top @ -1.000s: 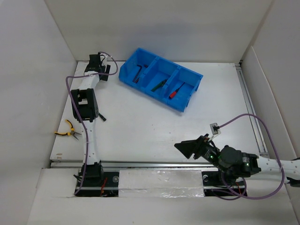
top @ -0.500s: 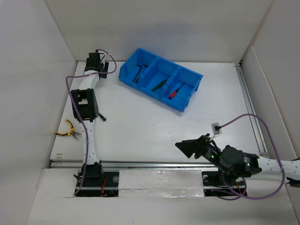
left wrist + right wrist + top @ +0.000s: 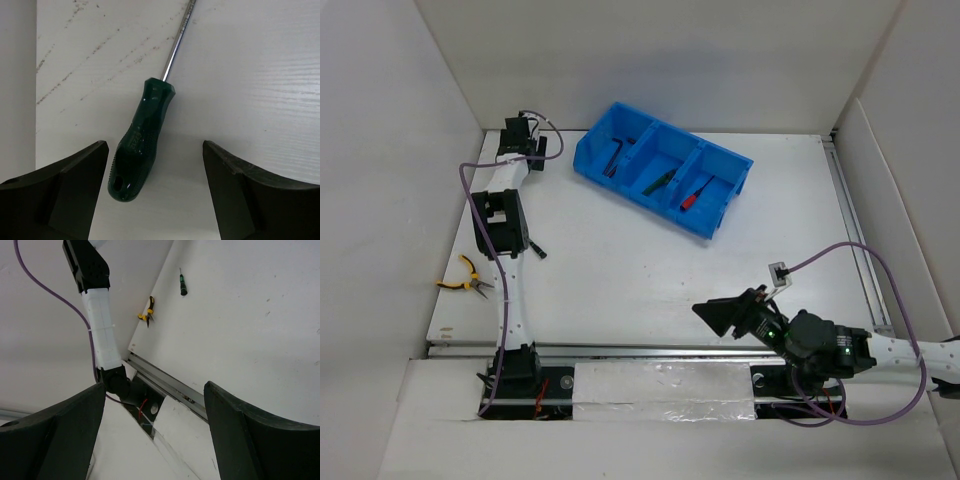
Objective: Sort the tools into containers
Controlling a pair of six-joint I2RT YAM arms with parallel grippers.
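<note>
A green-handled screwdriver (image 3: 141, 145) lies on the white table, its shaft pointing away from my left gripper (image 3: 155, 165). That gripper is open and low over it, the handle between the fingers and nearer the left one, untouched. In the top view the left gripper (image 3: 513, 240) hangs near the left wall, with the screwdriver (image 3: 536, 252) hidden under it. Yellow-handled pliers (image 3: 466, 279) lie by the left edge. The blue bin (image 3: 730, 160) holds dark hex keys (image 3: 618, 150), a green-handled tool (image 3: 660, 182) and a red-handled tool (image 3: 692, 198). My right gripper (image 3: 720, 315) is open and empty.
White walls close in the table on the left, back and right. A metal rail (image 3: 650, 350) runs along the near edge. The right wrist view shows the left arm (image 3: 102, 325), the pliers (image 3: 146, 310) and the screwdriver (image 3: 183, 286) far off.
The left arm's far joint has shifted slightly left. The left gripper stays over the screwdriver. The right arm has hardly moved.
</note>
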